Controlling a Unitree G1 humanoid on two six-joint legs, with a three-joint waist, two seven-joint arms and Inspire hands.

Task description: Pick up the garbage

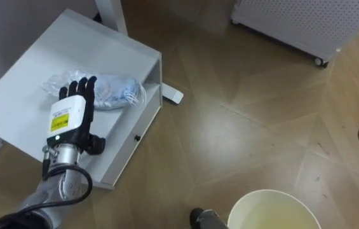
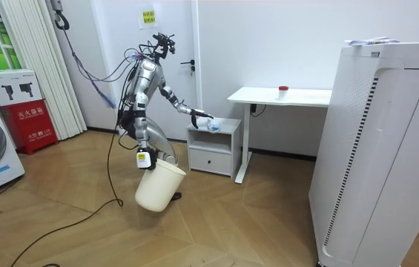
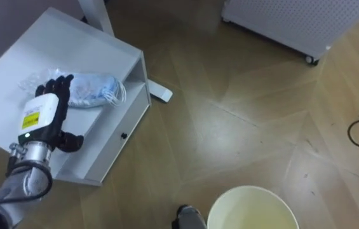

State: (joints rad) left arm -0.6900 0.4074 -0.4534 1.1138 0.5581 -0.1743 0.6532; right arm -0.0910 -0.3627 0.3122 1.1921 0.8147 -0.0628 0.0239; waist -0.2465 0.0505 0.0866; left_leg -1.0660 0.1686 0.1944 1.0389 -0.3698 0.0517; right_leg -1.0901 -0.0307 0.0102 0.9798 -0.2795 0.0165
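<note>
The garbage is a crumpled clear plastic bag (image 1: pixel 112 91) with blue and white stuff in it, lying on top of a low white cabinet (image 1: pixel 103 44). My left hand (image 1: pixel 71 117) reaches over the cabinet top from the lower left. It is open, with straight fingertips (image 1: pixel 81 84) at the bag's left end. In the room view I stand in front of the cabinet (image 2: pixel 216 144), left arm stretched to the bag (image 2: pixel 213 124). My right hand (image 2: pixel 144 158) is at my side, shut on the rim of a cream bucket (image 2: pixel 157 185) that hangs tilted above the floor; its open mouth (image 1: pixel 274 210) shows at the bottom.
A white desk (image 2: pixel 283 95) stands just behind the cabinet, its leg (image 1: pixel 112 16) and foot (image 1: pixel 173 95) beside it. A white perforated unit on castors (image 1: pixel 306 25) sits at the far right. Wooden floor lies between cabinet and bucket.
</note>
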